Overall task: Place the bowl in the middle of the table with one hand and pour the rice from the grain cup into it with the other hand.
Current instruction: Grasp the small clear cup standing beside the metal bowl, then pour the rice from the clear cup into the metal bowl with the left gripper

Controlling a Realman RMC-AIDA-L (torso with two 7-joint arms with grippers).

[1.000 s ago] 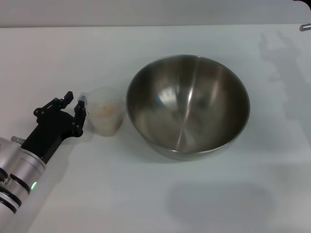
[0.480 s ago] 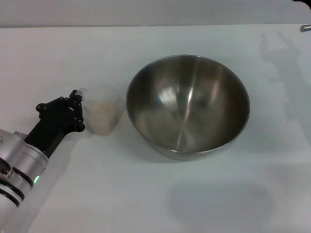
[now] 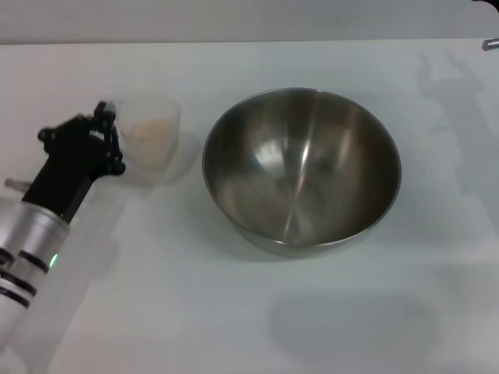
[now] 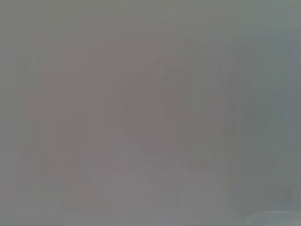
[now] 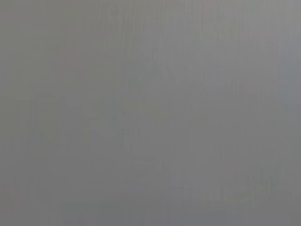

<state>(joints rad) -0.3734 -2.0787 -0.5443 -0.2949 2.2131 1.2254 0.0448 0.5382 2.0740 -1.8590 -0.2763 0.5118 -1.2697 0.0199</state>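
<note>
We see the left gripper clenched on the grain cup, holding it off the table, left of the bowl. The cup stands roughly upright, mouth up, with the rice inside. The bowl sits centrally, open side up.

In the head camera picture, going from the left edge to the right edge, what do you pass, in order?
left gripper, closed on the grain cup → grain cup with the rice in it → bare strip of table → bowl → more bare table out to the right edge.
</note>
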